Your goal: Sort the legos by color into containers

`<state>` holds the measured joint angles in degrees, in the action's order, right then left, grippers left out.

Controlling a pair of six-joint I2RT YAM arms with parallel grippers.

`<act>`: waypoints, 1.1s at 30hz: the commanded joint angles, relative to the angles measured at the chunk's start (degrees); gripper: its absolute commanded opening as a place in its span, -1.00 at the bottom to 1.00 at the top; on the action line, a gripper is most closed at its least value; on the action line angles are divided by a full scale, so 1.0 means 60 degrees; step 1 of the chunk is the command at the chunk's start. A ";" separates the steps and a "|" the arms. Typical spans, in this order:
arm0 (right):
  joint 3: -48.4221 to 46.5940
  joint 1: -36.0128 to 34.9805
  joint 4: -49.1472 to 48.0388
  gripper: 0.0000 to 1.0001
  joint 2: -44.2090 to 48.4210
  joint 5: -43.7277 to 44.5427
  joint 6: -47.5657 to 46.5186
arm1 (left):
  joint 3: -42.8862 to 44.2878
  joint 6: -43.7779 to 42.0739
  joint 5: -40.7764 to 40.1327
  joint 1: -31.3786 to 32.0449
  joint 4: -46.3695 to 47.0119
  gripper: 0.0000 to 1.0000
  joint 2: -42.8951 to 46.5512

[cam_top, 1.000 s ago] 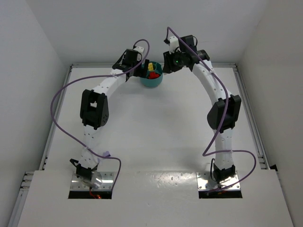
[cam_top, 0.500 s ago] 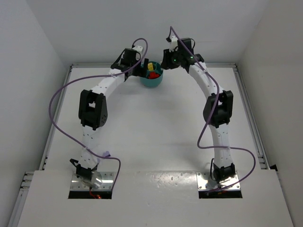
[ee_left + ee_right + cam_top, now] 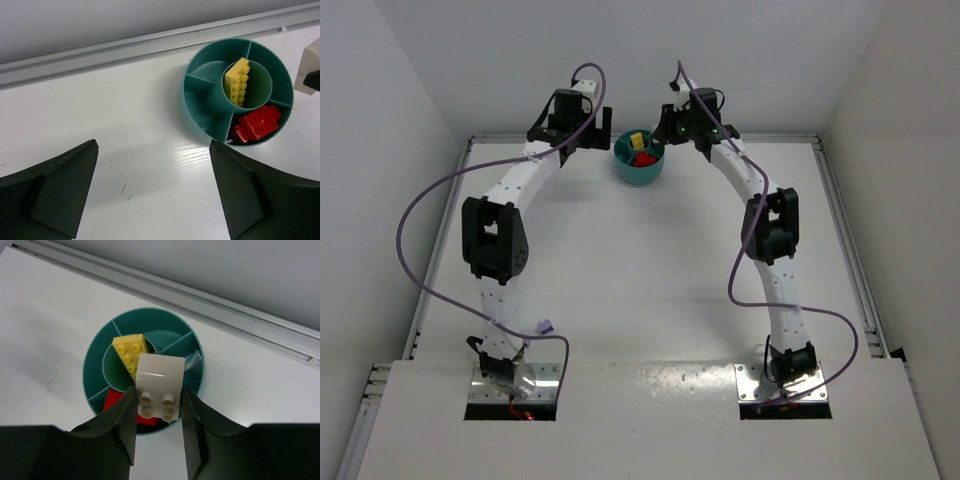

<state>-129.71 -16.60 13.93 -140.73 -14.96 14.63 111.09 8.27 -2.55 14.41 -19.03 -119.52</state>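
Left gripper (image 3: 152, 170) spread wide, empty, over table (image 3: 640, 290) left of bowl (image 3: 640, 174). Right gripper (image 3: 158, 401) clenched on pale brick (image 3: 157, 380) above the bowl, at mid far edge. Yellow brick (image 3: 237, 82) lies in centre ring; red bricks (image 3: 257, 122) in one outer compartment.

Surroundings: white table (image 3: 640, 270).
A grey rail (image 3: 125, 47) is noted along its far edge; white walls (image 3: 620, 60) enclose it.
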 commanded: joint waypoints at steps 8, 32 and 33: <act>-0.0442 0.0042 -0.0770 -0.93 -0.0261 0.0106 0.0125 | -0.0160 -0.0002 -0.0059 -0.0191 0.0153 0.99 0.0570; -0.0123 0.0042 -0.0799 0.30 0.0599 -0.0201 -0.0502 | -0.0947 -0.1829 0.1310 -0.0613 -0.0694 0.99 0.1491; 0.0634 0.0042 -0.0799 0.30 0.0951 -0.0202 -0.0737 | -0.1212 -0.2311 0.1883 -0.0760 -0.0972 0.99 0.2059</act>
<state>-130.32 -16.60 10.68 -143.37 -14.87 14.04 106.19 2.09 0.56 12.56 -21.52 -116.11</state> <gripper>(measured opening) 0.646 0.995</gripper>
